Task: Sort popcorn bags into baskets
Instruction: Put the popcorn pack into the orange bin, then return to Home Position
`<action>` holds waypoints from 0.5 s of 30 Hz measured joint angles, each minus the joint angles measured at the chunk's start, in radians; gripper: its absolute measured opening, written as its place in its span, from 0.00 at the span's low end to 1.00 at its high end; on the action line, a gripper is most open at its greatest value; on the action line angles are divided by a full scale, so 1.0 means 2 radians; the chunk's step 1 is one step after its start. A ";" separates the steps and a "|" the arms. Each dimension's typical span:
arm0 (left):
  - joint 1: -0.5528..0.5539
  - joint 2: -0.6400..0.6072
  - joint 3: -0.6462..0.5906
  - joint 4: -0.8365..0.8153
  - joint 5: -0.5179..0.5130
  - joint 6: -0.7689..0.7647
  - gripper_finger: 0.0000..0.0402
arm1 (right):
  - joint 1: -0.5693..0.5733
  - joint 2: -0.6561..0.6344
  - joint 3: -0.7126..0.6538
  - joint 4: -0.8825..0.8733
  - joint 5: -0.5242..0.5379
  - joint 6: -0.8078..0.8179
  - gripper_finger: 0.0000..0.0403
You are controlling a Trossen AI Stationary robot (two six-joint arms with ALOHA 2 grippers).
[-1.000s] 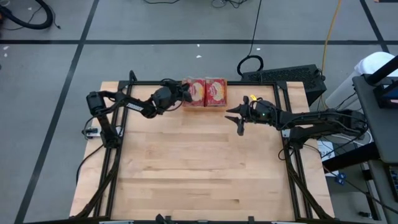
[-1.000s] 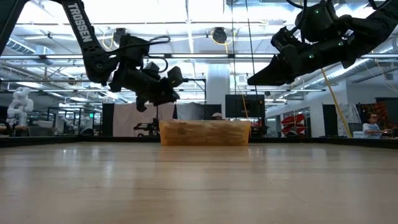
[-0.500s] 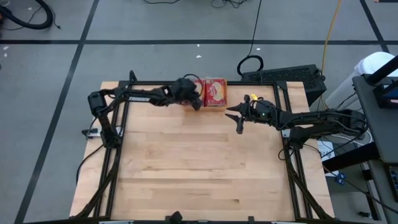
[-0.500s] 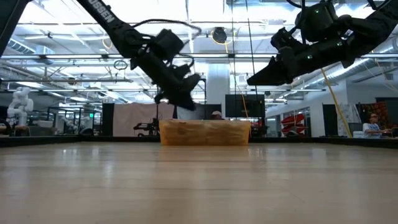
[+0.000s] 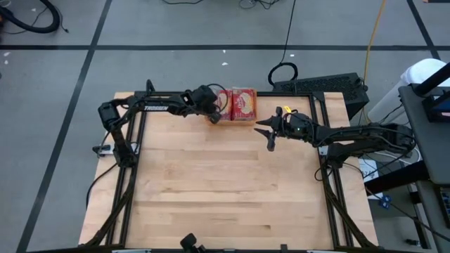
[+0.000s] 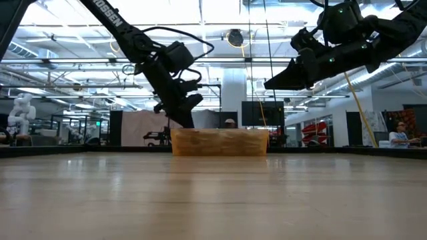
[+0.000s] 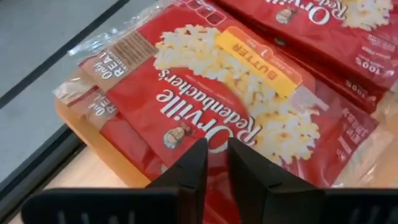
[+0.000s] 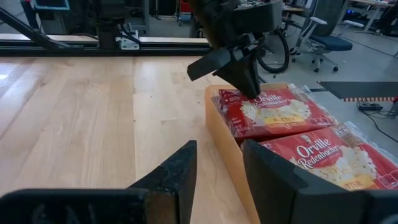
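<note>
Translucent orange plastic forms the basket, which stands at the 12 o'clock edge of the wooden table in the high view. Two stacks of red popcorn bags lie flat inside it, side by side, printed faces up; the right wrist view shows both top bags rising above the basket wall. In the left wrist view the top bag of one stack carries a yellow label, and further bags lie under it and beside it. The left gripper sits at the 9 o'clock end of the basket, directly over that stack, pointing down into it. Its fingers stand close together with only a narrow gap, tips at or just above the bag's surface; contact cannot be confirmed, and nothing is held between them. In the low view the left gripper reaches down to the basket's rim. The right gripper hangs above the table at the basket's 4 o'clock, apart from it, fingers moderately spread and holding nothing. In the low view it is raised well above the basket.
</note>
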 joint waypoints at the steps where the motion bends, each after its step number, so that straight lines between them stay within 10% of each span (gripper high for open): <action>1: 0.001 0.000 0.000 -0.004 0.001 0.005 0.17 | 0.000 0.000 0.000 0.000 0.000 0.000 0.31; 15: -0.007 -0.050 0.000 -0.038 -0.011 -0.002 0.17 | 0.000 0.000 0.000 -0.006 0.000 0.002 0.31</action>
